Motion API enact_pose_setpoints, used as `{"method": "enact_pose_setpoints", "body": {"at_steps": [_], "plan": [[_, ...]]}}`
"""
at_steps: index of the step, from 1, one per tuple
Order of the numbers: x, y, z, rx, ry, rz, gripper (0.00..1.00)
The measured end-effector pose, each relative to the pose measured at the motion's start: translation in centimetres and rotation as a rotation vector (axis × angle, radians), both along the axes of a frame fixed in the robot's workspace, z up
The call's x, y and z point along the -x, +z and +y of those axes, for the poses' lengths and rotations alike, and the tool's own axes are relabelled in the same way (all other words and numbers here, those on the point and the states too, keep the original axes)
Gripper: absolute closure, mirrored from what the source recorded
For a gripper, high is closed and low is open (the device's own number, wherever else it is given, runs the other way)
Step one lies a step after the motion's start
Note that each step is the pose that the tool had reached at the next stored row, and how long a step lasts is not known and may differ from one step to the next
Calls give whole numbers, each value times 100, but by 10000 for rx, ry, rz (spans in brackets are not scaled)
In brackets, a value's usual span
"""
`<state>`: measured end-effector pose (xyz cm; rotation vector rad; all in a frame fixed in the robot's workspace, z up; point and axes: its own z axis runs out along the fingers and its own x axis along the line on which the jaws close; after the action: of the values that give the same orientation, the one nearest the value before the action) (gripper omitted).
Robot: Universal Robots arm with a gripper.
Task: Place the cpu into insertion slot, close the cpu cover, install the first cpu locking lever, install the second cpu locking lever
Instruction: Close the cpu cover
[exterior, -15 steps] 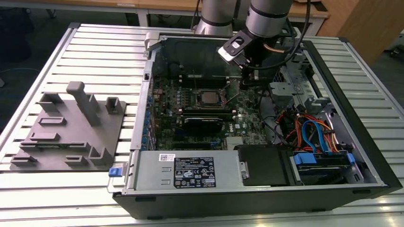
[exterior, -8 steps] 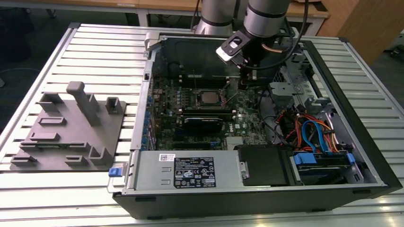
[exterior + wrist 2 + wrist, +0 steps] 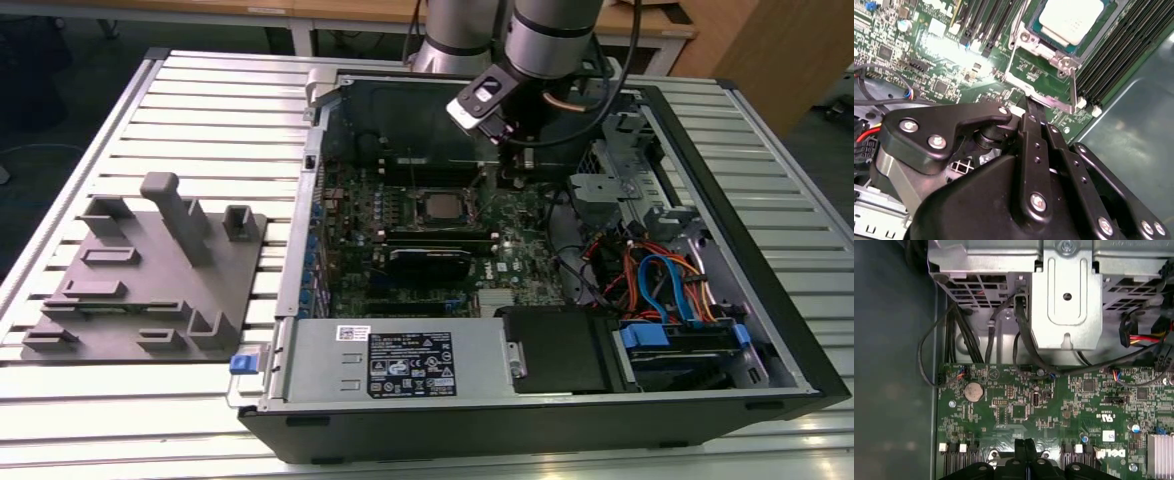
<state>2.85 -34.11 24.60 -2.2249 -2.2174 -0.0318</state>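
Observation:
The cpu (image 3: 1071,20) lies silver top up in the insertion slot (image 3: 438,205) on the green board. The silvery cpu cover (image 3: 1026,39) lies down around it, framing the chip. A thin metal locking lever (image 3: 1073,85) runs along one side of the socket, and its bent end reaches toward my fingertips. My gripper (image 3: 1030,107) is shut, its black fingers (image 3: 1025,446) pressed together with nothing between them. Its tip is right at the lever's end beside the socket; I cannot tell whether they touch. In the exterior view the gripper (image 3: 511,178) hangs inside the case, to the right of the socket.
Long black memory slots (image 3: 1124,55) flank the socket. A metal drive cage (image 3: 1066,300) and cables (image 3: 654,280) crowd the case beyond the board. A grey fixture block (image 3: 147,270) sits on the slatted table at the exterior view's left. The power supply (image 3: 400,360) fills the case's front.

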Motion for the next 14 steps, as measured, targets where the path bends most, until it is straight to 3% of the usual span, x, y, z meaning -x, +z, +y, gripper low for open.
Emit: {"method": "enact_pose_setpoints", "body": {"at_steps": [14], "plan": [[167,-21,20,3,-2,43,90]]}}
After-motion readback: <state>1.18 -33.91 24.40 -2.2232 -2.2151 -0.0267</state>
